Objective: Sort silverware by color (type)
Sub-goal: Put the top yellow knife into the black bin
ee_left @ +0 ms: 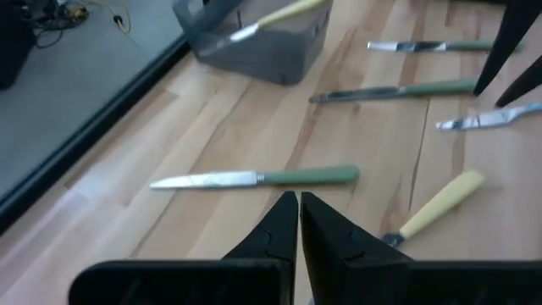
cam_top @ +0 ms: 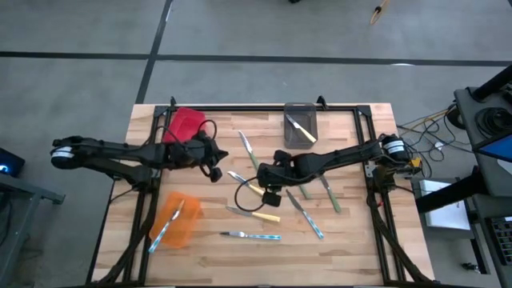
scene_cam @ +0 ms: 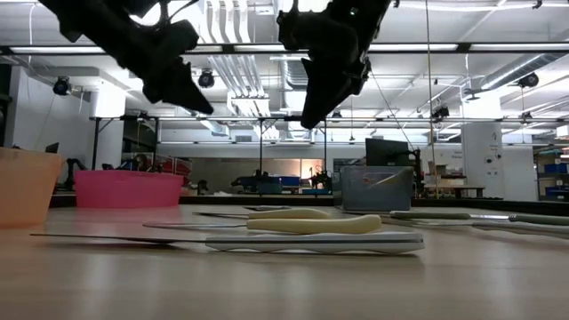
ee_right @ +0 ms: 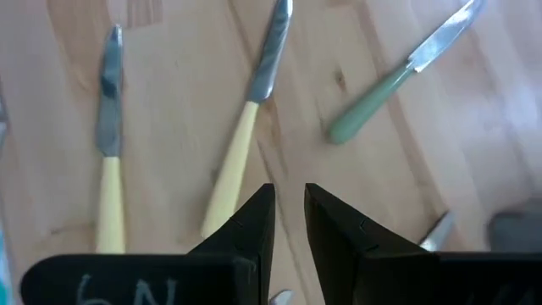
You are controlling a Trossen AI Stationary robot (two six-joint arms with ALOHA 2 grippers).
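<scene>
Just below right gripper [ee_right: 289,222], narrowly parted, empty, yellow-handled knife [ee_right: 241,140] on table.

Slim metal-bladed table knives [cam_top: 258,214] with yellow, green and light-blue plastic handles lie flat, scattered across the wooden bench [cam_top: 352,248]. One yellow-handled knife [cam_top: 302,130] rests in the grey bin [cam_top: 289,128]; one blue-handled knife [cam_top: 164,230] lies in the orange bin [cam_top: 186,230].
</scene>
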